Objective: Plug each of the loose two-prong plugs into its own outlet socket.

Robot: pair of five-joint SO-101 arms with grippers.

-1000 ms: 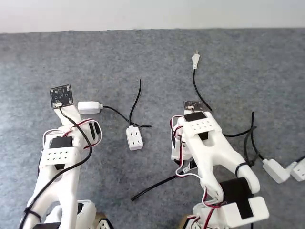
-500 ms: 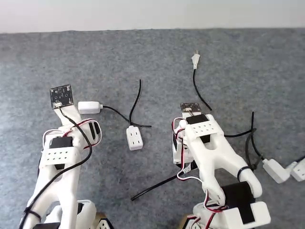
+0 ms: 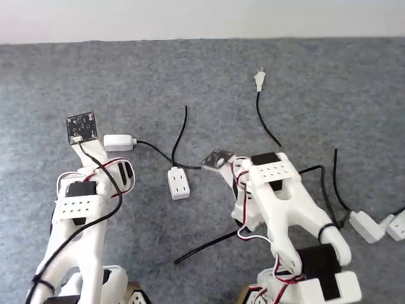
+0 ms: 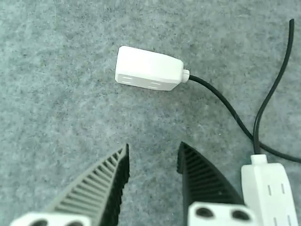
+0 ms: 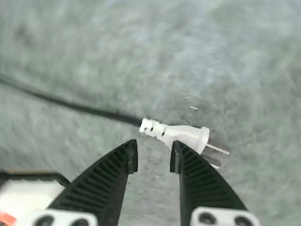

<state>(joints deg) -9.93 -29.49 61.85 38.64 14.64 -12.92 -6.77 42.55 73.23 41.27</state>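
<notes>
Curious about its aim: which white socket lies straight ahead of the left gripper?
The side-lying socket; the slots-up socket sits off beside the left gripper.

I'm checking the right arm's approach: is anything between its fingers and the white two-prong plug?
Nothing visible does: the white plastic two-prong plug lies on grey carpet just ahead of the right gripper, fingers open.

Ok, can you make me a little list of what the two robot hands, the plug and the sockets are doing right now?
left hand: open, holding nothing, above the carpet
socket block: white, lying flat just ahead of the left hand, not touched
socket strip: white, beside the left hand, black cord attached
right hand: open, holding nothing
plug: white, two prongs, lying on the carpet just ahead of the right hand, not gripped
plug in a socket: no, not yet
</notes>
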